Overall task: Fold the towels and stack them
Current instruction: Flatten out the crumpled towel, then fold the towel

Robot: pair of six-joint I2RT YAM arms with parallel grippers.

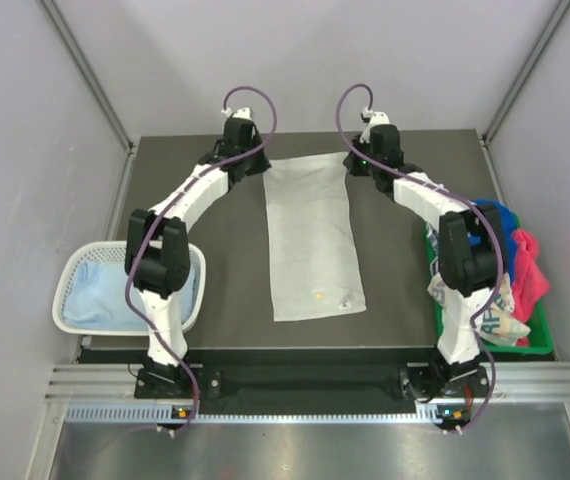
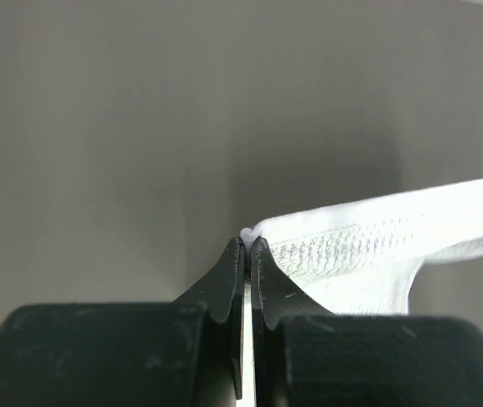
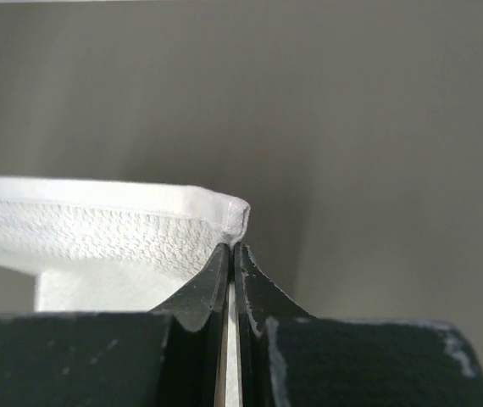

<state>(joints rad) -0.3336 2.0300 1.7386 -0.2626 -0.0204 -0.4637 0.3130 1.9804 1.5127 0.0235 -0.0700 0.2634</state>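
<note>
Terry cloth all round here. On the far left, a pale blue towel (image 1: 95, 290) lies in the white mesh basket (image 1: 115, 330), out of the action.

Moving in, the left hand (image 1: 262, 166) is pinched tight on the far left corner of the whitish-grey towel (image 1: 310, 240). Its wrist view shows the hem caught right at the fingertips, with very little cloth between them. The towel itself stretches down the middle of the dark table (image 1: 215, 300), long way on, running from its raised far end towards the arms.

Across the far hem, the right hand (image 1: 351, 160) is clamped on the opposite corner, and that bite is just as shallow.

Over on the right, the green tray (image 1: 537, 347) holds the waiting heap: a royal blue towel (image 1: 495, 215), a pink towel (image 1: 530, 270) and a printed towel (image 1: 495, 315).

This looks to me like the first fold, far end over near end. To do it well, both hands should rise together and level. The hem between them wants to be taut but not stretched, since grips this thin could slip.

Then carry it straight towards the near hem. It needs enough height that the cloth rolls over itself rather than dragging the near end out of place.

Land corner on corner, and let go only once the edges line up.
</note>
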